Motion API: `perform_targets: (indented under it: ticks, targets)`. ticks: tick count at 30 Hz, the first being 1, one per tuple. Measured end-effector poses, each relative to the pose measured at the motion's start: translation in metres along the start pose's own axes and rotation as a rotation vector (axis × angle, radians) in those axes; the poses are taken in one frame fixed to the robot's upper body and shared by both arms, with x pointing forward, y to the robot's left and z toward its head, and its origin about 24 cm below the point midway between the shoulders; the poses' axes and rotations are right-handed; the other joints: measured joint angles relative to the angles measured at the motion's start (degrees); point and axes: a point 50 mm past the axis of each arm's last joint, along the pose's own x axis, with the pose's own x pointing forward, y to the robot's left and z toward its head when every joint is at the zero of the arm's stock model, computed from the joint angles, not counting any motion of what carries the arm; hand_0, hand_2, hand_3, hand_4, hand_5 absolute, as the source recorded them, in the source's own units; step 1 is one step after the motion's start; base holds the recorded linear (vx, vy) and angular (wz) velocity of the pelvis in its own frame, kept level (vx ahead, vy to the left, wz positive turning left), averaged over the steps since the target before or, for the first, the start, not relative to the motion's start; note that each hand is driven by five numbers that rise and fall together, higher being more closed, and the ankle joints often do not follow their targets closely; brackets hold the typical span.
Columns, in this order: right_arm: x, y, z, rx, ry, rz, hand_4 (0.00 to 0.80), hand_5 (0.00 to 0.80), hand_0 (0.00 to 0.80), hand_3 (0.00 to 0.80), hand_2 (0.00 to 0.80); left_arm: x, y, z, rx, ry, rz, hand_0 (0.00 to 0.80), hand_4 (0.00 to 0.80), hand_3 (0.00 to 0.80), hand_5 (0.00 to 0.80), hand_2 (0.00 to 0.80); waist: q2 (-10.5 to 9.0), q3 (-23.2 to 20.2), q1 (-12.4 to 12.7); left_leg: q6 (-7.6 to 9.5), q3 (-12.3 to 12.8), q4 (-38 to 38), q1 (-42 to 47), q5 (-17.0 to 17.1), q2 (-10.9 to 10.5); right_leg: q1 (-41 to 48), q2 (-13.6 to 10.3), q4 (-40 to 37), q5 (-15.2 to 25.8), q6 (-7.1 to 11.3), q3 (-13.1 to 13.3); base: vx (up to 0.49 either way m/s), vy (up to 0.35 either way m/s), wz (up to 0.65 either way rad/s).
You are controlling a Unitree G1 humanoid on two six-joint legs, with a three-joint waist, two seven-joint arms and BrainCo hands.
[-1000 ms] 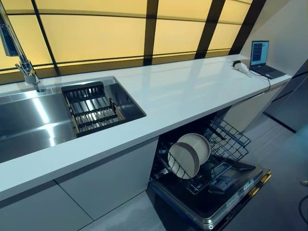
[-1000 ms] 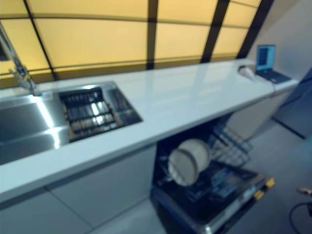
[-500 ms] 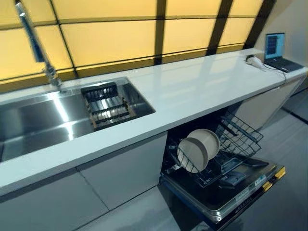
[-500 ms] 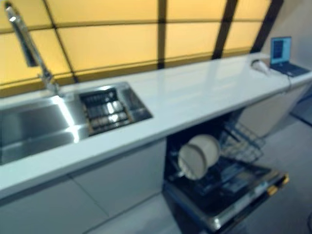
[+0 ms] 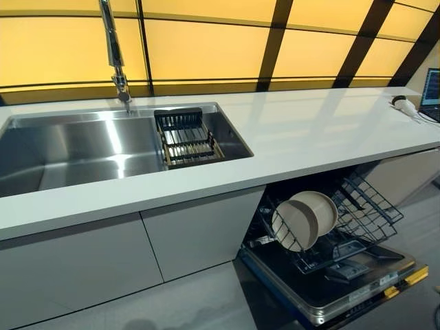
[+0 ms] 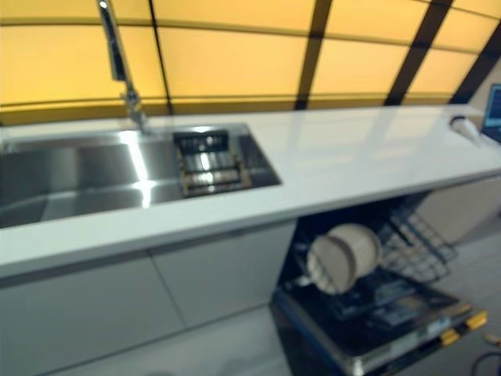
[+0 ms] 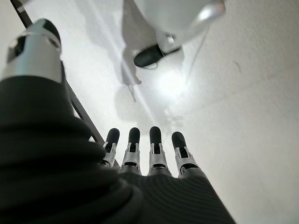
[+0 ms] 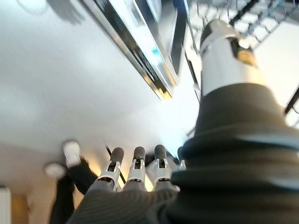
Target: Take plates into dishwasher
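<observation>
Two beige plates point(image 5: 304, 218) stand upright side by side in the lower rack point(image 5: 364, 213) of the open dishwasher point(image 5: 344, 289) under the white counter point(image 5: 309, 130). Neither hand shows in the eye views. My left hand point(image 7: 140, 154) hangs over the pale floor with straight fingers and holds nothing. My right hand point(image 8: 135, 170) also has straight fingers and is empty; the dishwasher's open door point(image 8: 140, 42) and rack show past it.
A steel sink point(image 5: 69, 148) with a small dark drying rack point(image 5: 185, 137) and a tall faucet point(image 5: 113, 55) sits at the counter's left. A white device point(image 5: 402, 104) and a laptop point(image 5: 433, 86) lie at the far right. A person's legs and white shoes point(image 8: 65, 158) show in the right wrist view.
The camera has turned left: the whole scene has shifted right and more of the sink shows. The plates and dishwasher have not moved.
</observation>
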Motion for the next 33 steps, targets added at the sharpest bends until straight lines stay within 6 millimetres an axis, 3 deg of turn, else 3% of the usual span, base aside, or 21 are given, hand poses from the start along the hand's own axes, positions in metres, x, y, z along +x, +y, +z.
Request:
perform_targets:
  ticks: [1,3,4,5,6,7,8,9,11,13,15,17,22,33]
  targets:
    - [0.001,0.009,-0.007,0.002,0.017,0.026,0.000,0.000,0.000,0.000,0.000,0.000,0.001,-0.001,-0.002,0.008,0.003,0.000,0.000,0.000,0.000,0.000,0.36,0.19,0.84,-0.36,0.52,0.60,-0.09,0.00,0.79,-0.41,-3.33,2.13,0.06,0.72,0.18,-0.162,-0.324,-0.13]
    - [0.003,0.033,-0.024,-0.021,0.056,0.088,0.000,0.000,0.000,0.000,0.000,0.000,0.004,0.000,-0.033,0.015,0.011,0.000,0.000,0.000,0.000,0.000,0.15,0.10,2.87,-1.63,0.69,1.87,-0.04,-0.70,2.27,0.65,-7.44,0.31,2.01,2.41,0.04,-0.109,-0.330,-0.21]
    - [0.003,0.039,-0.029,-0.026,0.066,0.102,0.000,0.000,0.000,0.000,0.000,0.000,0.005,0.000,-0.046,0.018,0.016,0.000,0.000,0.000,0.000,0.000,-0.16,-0.05,3.23,-2.58,0.61,2.03,-0.02,-0.53,2.68,1.31,-7.57,-1.67,2.50,3.05,0.13,-0.067,-0.273,-0.11]
    - [0.002,0.051,-0.037,-0.039,0.086,0.136,0.000,0.000,0.000,0.000,0.000,0.000,0.011,-0.003,-0.070,0.029,0.033,0.000,0.000,0.000,0.000,0.000,-1.53,-0.36,3.48,-4.08,0.31,2.18,-0.12,-0.25,2.97,2.95,-6.67,-5.42,2.87,3.57,0.71,-0.076,-0.220,0.10]
    - [0.002,0.062,-0.044,-0.031,0.107,0.165,0.000,0.000,0.000,0.000,0.000,0.000,0.022,-0.006,-0.070,0.038,0.063,0.000,0.000,0.000,0.000,0.000,-4.35,-0.73,3.55,-6.27,0.11,2.03,-0.01,0.40,2.53,3.88,-6.17,-6.70,1.34,5.67,-0.54,-0.091,-0.234,0.16]
    - [0.002,0.063,-0.046,-0.027,0.110,0.166,0.000,0.000,0.000,0.000,0.000,0.000,0.018,-0.008,-0.075,0.044,0.061,0.000,0.000,0.000,0.000,0.000,-3.45,-0.85,3.39,-6.74,-0.24,2.16,-0.03,0.39,3.60,4.99,-5.10,-7.52,1.90,5.80,-0.45,-0.105,-0.198,0.14]
    - [0.002,0.062,-0.050,-0.030,0.124,0.167,0.000,0.000,0.000,0.000,0.000,0.000,0.010,-0.011,-0.095,0.057,0.041,0.000,0.000,0.000,0.000,0.000,-2.27,-1.17,3.43,-6.71,-0.69,2.52,-0.36,0.33,6.02,5.00,-2.67,-8.74,1.75,4.69,-0.84,-0.058,-0.089,0.03]
    - [0.003,0.062,-0.051,-0.030,0.129,0.164,0.000,0.000,0.000,0.000,0.000,0.000,0.007,-0.012,-0.100,0.062,0.032,0.000,0.000,0.000,0.000,0.000,-1.60,-1.20,3.41,-6.85,-0.69,3.17,-0.45,0.22,6.92,5.40,-1.56,-9.10,1.93,3.97,-0.95,-0.067,-0.113,-0.02]
    - [0.003,0.057,-0.060,-0.023,0.156,0.152,0.000,0.000,0.000,0.000,0.000,-0.001,-0.004,-0.012,-0.138,0.062,0.006,0.000,0.000,0.000,0.000,0.000,-0.43,-1.49,3.08,-7.81,-0.29,4.12,-0.22,-0.47,8.05,6.71,0.84,-9.92,2.09,2.82,-1.62,-0.040,-0.089,0.04]
    - [0.003,0.050,-0.070,-0.029,0.186,0.140,0.000,0.000,0.000,0.000,0.000,-0.001,-0.007,-0.007,-0.142,0.039,-0.002,0.000,0.000,0.000,0.000,0.000,-0.18,-1.66,3.03,-8.05,-0.64,3.26,0.41,-0.25,8.31,7.20,1.58,-10.23,1.99,2.49,-1.75,-0.055,-0.056,0.03]
    - [0.003,0.046,-0.077,-0.029,0.205,0.138,0.000,0.000,0.000,0.000,0.000,-0.001,-0.011,-0.004,-0.145,0.021,-0.010,0.000,0.000,0.000,0.000,0.000,-0.28,-1.69,2.90,-8.25,-0.98,2.44,1.01,-0.34,7.83,7.58,1.34,-10.49,2.02,2.55,-1.84,-0.056,-0.031,-0.01]
    - [0.003,0.045,-0.083,-0.027,0.223,0.140,0.000,0.000,0.000,0.000,0.000,-0.001,-0.010,0.001,-0.147,0.004,-0.005,0.000,0.000,0.000,0.000,0.000,-0.57,-1.61,2.87,-9.69,-1.04,1.51,1.40,0.12,7.45,7.58,1.01,-10.57,2.08,2.67,-1.85,-0.053,-0.035,0.01]
    - [0.000,0.059,-0.105,0.011,0.286,0.187,0.000,0.000,0.000,0.000,0.000,0.000,0.003,0.005,-0.140,-0.009,0.026,0.000,0.000,0.000,0.000,0.000,-1.95,-2.07,2.94,-9.10,-1.04,0.01,1.81,0.65,5.91,7.54,-0.32,-11.03,2.19,2.95,-2.06,-0.058,-0.032,0.02]
    - [-0.002,0.061,-0.118,0.108,0.313,0.194,0.000,0.000,0.000,0.000,0.000,0.000,0.006,0.005,-0.136,-0.011,0.033,0.000,0.000,0.000,0.000,0.000,-0.34,-1.08,2.84,-8.61,-0.84,-0.53,1.09,0.70,5.57,6.50,-0.68,-11.29,2.51,3.61,-2.16,-0.059,-0.018,0.00]
